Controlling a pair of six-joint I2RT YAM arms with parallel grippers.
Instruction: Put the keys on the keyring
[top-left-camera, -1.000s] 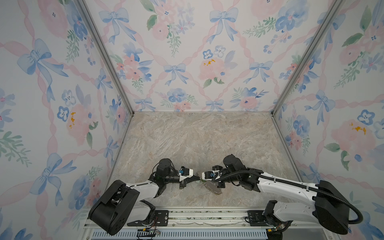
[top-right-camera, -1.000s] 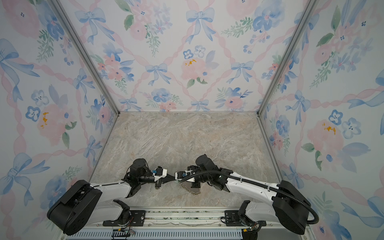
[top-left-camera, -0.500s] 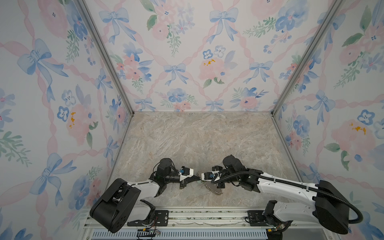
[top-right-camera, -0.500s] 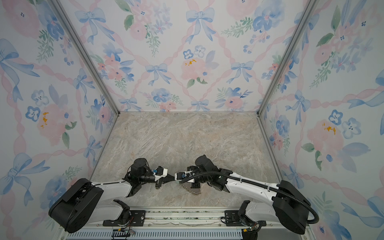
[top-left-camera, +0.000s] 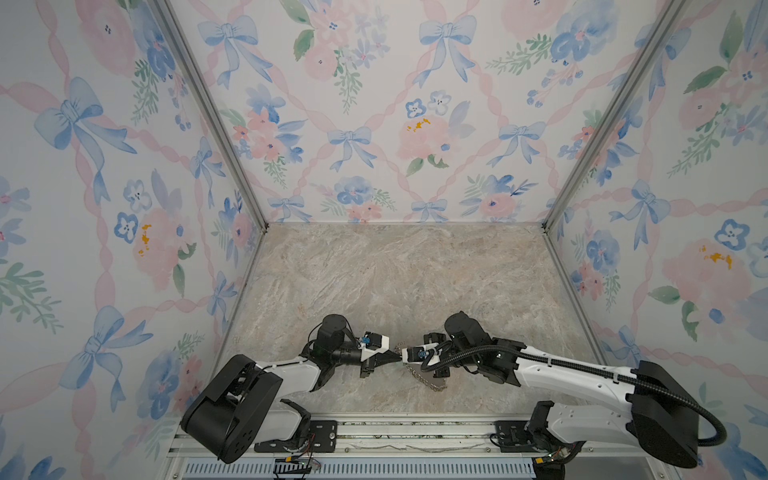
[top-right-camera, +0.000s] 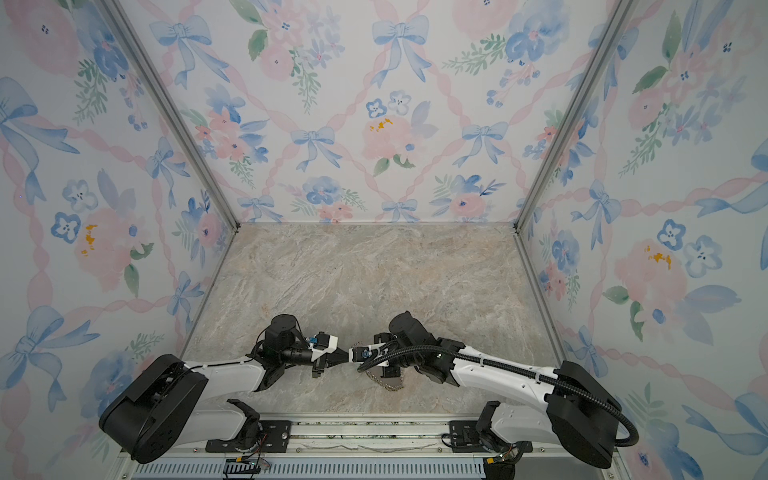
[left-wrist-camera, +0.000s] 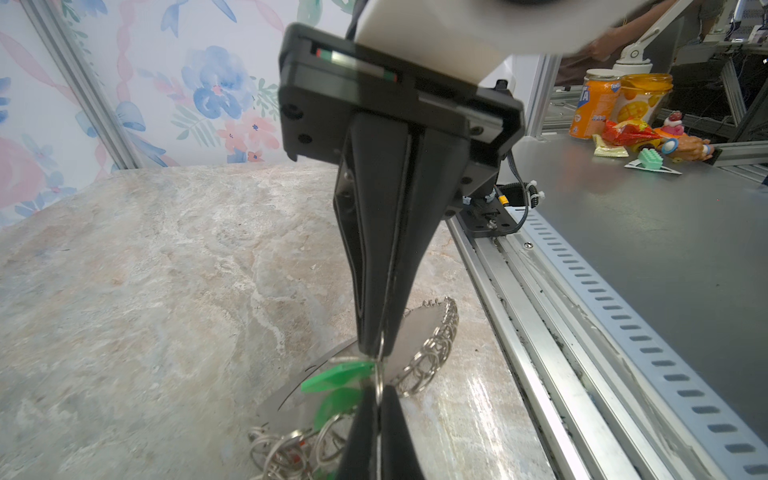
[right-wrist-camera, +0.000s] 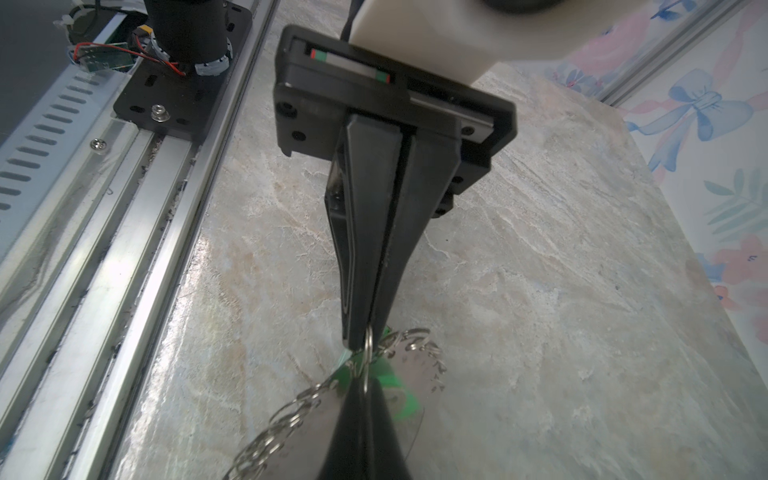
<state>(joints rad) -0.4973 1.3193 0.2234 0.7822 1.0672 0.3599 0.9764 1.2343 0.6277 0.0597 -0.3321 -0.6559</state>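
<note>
Keyring (left-wrist-camera: 422, 332), one wire ring (left-wrist-camera: 379, 376) seemingly between left gripper (left-wrist-camera: 376, 395), right gripper (left-wrist-camera: 376, 353)

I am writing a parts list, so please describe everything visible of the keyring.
The keyring is a flat grey plate, metal by its look, its rim lined with many small silver wire rings. It is tilted over the marble table; contact is unclear. The left gripper and the right gripper, both shut, pinch one ring between them, beside green keys.

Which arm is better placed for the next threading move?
Left, probably: the left gripper and right gripper both pinch one silver wire ring; the grey ring-edged plate lies on the right arm's side, which should anchor.
</note>
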